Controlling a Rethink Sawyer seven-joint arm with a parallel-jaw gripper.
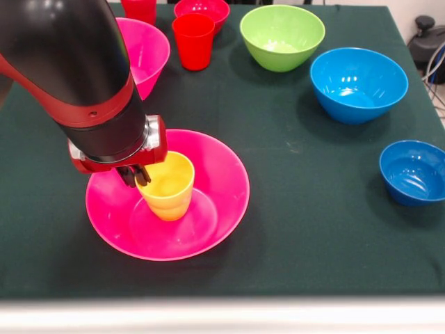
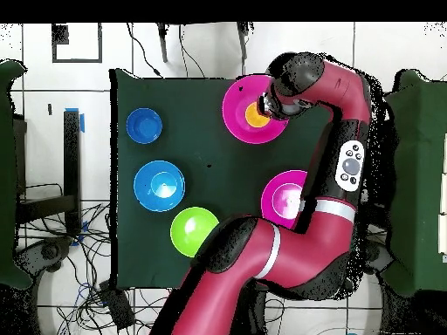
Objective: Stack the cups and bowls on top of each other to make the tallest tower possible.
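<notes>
A yellow cup (image 1: 167,186) stands upright in the middle of a wide hot pink bowl (image 1: 222,188) at the front left of the table. My gripper (image 1: 135,174) is down at the cup's left rim, with its dark fingers closed on the rim, one on each side of the wall. The overhead view shows the same cup (image 2: 255,114) in the pink bowl (image 2: 237,124) with my gripper (image 2: 269,106) over its edge. No tower stands above this cup. The orange tapered cup is not in view.
A second pink bowl (image 1: 147,49) sits behind my arm. Two red cups (image 1: 193,40) (image 1: 139,8) and a small red bowl (image 1: 203,10) stand at the back. A green bowl (image 1: 281,36), a light blue bowl (image 1: 358,83) and a small dark blue bowl (image 1: 414,172) are on the right.
</notes>
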